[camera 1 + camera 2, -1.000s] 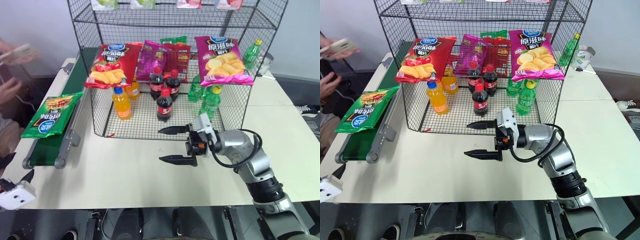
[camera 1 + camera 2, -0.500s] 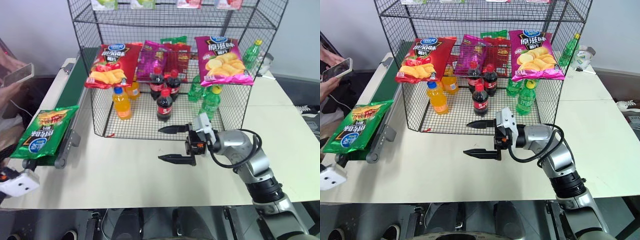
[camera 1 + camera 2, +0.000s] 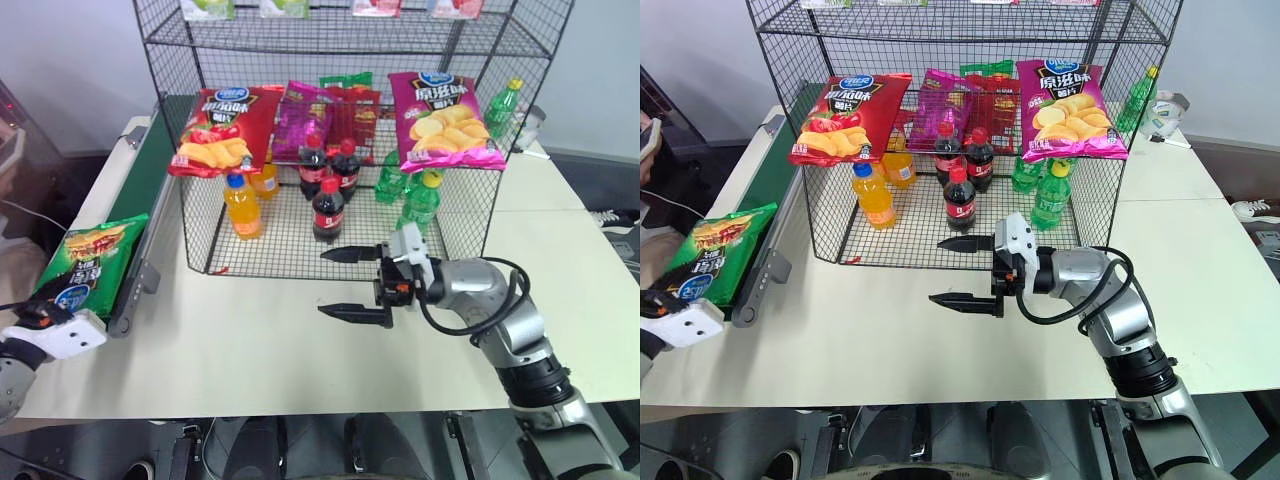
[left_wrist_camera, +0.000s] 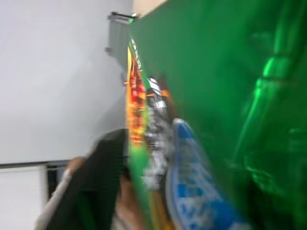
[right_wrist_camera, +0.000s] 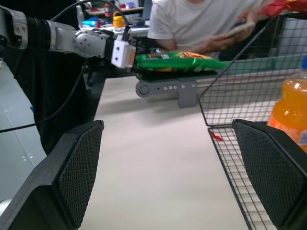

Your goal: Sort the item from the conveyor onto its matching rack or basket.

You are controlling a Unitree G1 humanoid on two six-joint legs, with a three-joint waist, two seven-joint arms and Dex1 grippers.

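The item, a glossy green crisp bag [image 3: 88, 262] with a blue oval logo, lies at the near end of the conveyor [image 3: 150, 170], overhanging its left rail. My left gripper [image 3: 42, 318] is at the bag's near edge, and the bag [image 4: 216, 96] crowds the left wrist view. In the right wrist view the left gripper [image 5: 122, 51] meets the end of the bag [image 5: 177, 60]. My right gripper [image 3: 348, 283] hangs open and empty over the table, in front of the black wire rack [image 3: 330, 47], pointing left.
On the rack's tiers lie a red crisp bag [image 3: 220, 130] and a magenta crisp bag [image 3: 445, 120], with cola [image 3: 328, 210], orange [image 3: 243, 205] and green bottles [image 3: 420, 205] below. A person in a white shirt [image 5: 201, 24] sits beyond the conveyor's end bracket [image 5: 168, 88].
The green bag has ridden down the belt to its near end. My left gripper has come forward to the bag's near edge. The person's hands at the left have drawn back. The right arm is still.
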